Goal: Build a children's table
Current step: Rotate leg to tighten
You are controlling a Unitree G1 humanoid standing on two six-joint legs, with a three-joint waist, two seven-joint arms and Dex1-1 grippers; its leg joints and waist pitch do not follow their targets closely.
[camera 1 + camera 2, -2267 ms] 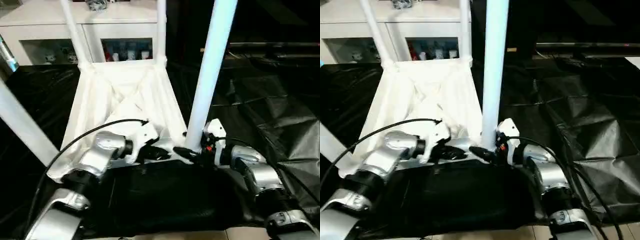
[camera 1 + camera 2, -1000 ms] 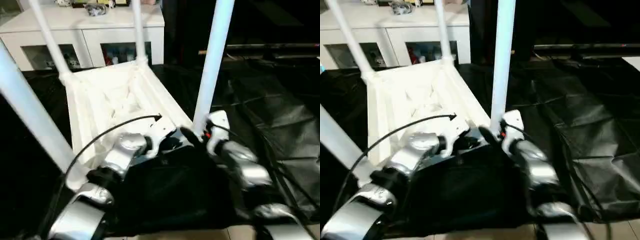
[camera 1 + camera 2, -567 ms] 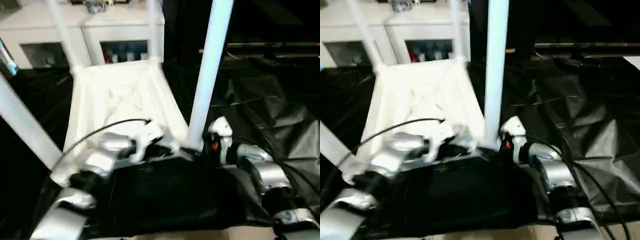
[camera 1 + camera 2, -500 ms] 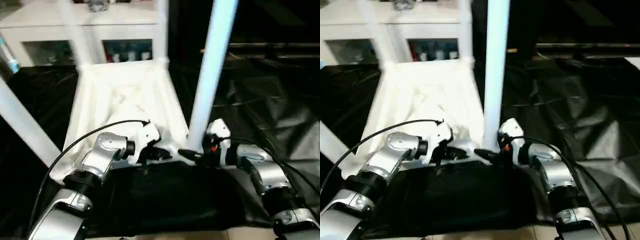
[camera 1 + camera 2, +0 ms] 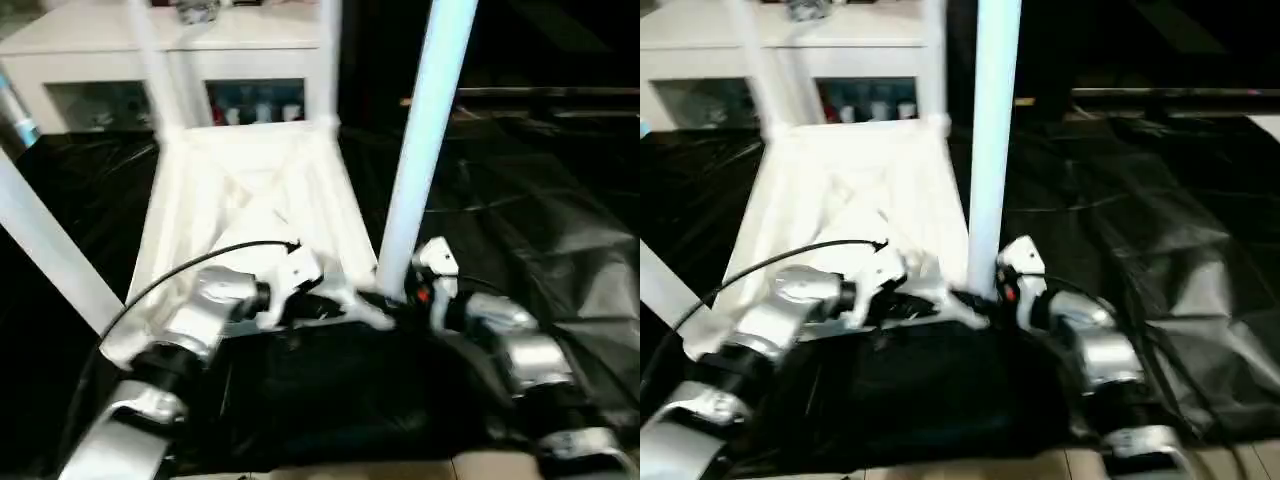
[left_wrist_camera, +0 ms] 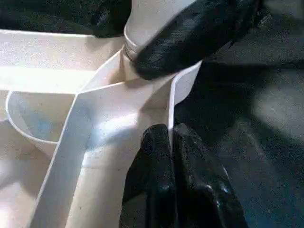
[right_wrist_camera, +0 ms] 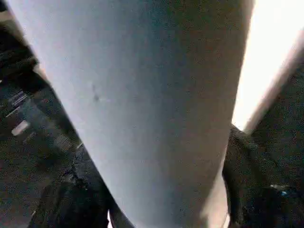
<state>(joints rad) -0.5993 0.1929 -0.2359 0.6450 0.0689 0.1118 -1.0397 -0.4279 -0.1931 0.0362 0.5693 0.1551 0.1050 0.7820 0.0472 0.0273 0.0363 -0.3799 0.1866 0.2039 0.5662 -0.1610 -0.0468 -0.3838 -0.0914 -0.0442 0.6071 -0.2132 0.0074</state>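
Since the earlier frame, right claw (image 5: 392, 300) narrows around the near-right leg (image 5: 420, 150), a finger either side. Left claw (image 6: 171, 156), fingers together, presses the upturned children's table (image 5: 250, 200) rim on black sheeting (image 5: 540, 180).

White cabinet (image 5: 160, 60) — black floor sheeting (image 5: 530, 200)

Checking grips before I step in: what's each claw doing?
Left claw: shut, pinching the tabletop's rim.
Right claw: around the near leg; grip cannot be told.
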